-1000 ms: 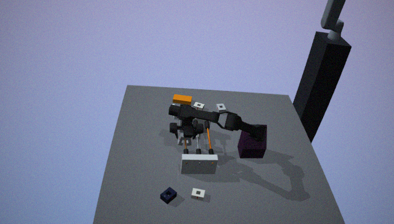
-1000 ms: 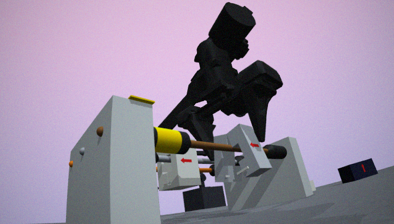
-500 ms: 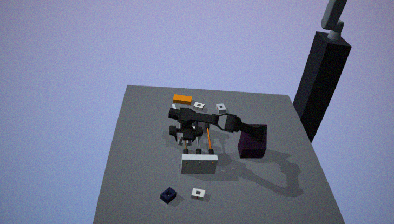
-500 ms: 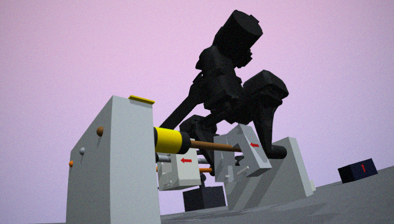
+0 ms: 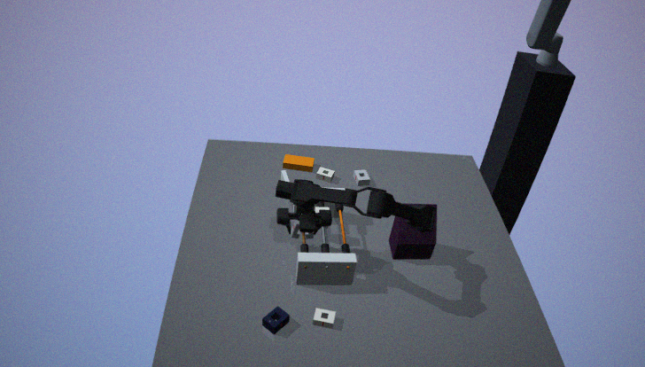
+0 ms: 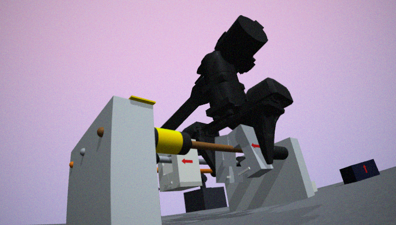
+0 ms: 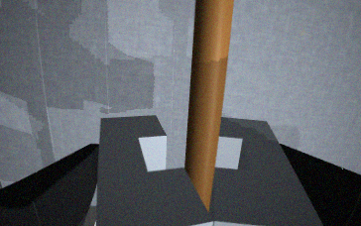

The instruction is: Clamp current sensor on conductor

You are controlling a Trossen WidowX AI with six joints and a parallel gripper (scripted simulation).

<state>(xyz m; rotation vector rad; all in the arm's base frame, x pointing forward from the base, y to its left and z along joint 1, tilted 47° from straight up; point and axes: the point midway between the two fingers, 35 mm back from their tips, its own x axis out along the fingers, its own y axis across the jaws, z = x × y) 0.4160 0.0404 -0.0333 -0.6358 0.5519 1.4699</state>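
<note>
The light grey split-core sensor (image 6: 247, 137) (image 7: 129, 198) hangs on the copper-coloured conductor (image 6: 216, 146) (image 7: 210, 59) (image 5: 304, 238). Its halves meet at the top and stand apart below, one on each side of the conductor, with latch pins showing. Its red arrow (image 6: 255, 145) points toward the yellow band (image 6: 169, 140) and the post with the yellow plate (image 6: 142, 100). No LOAD lettering is legible. My gripper (image 6: 241, 168) (image 7: 187, 153) is open, its fingers down on either side of the sensor. Finger contact is unclear. In the top view the arm hides most of the sensor.
A white sensor (image 6: 191, 172) sits on the middle grey conductor. An orange conductor (image 5: 342, 227) runs beyond it. The near post (image 5: 326, 269) closes the rack. A dark blue sensor (image 5: 271, 320), several white ones and an orange box (image 5: 299, 162) stand around the rack.
</note>
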